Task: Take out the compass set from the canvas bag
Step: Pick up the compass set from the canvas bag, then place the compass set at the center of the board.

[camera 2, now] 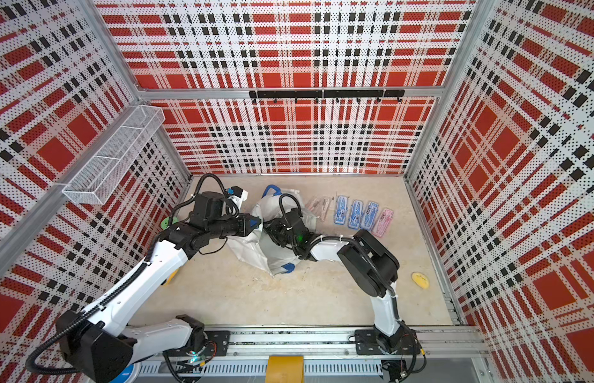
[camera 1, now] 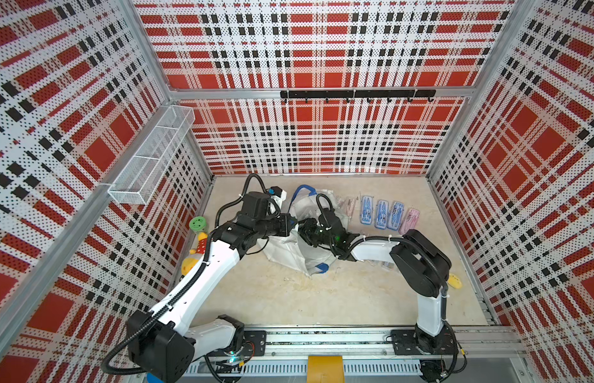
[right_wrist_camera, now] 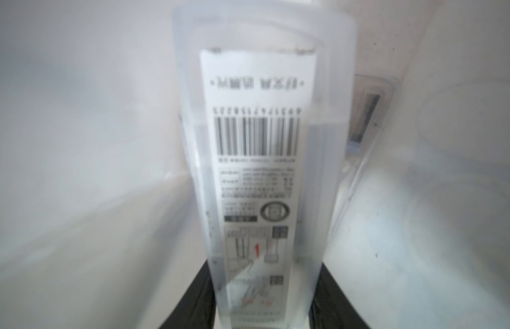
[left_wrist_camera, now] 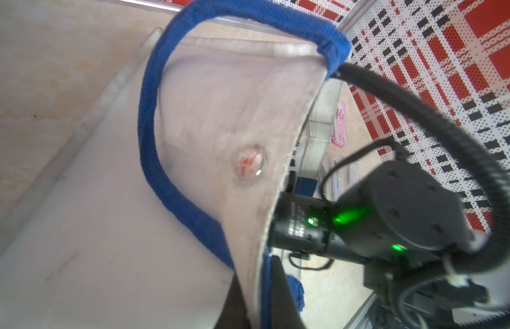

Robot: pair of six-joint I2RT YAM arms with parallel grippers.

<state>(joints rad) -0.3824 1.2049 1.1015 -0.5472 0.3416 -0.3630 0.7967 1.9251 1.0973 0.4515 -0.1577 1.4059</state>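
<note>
The white canvas bag [camera 1: 289,253] with blue handles lies crumpled mid-table in both top views [camera 2: 252,252]. My left gripper [left_wrist_camera: 259,287] is shut on the bag's rim beside a blue handle [left_wrist_camera: 151,119], holding the mouth up. My right gripper [right_wrist_camera: 265,299] reaches inside the bag and is shut on a translucent compass set [right_wrist_camera: 259,171] with a barcode label. The case stands lengthwise between the black fingers [right_wrist_camera: 197,299]. In the top views the bag hides the right fingertips and the held case.
A row of blue compass cases [camera 1: 381,214] and a pink case [camera 1: 409,221] lies right of the bag, with clear ones [camera 1: 347,203] beside them. Another case [right_wrist_camera: 364,119] is inside the bag. Toys [camera 1: 198,223] sit at the left wall and a yellow piece [camera 1: 454,281] at the right.
</note>
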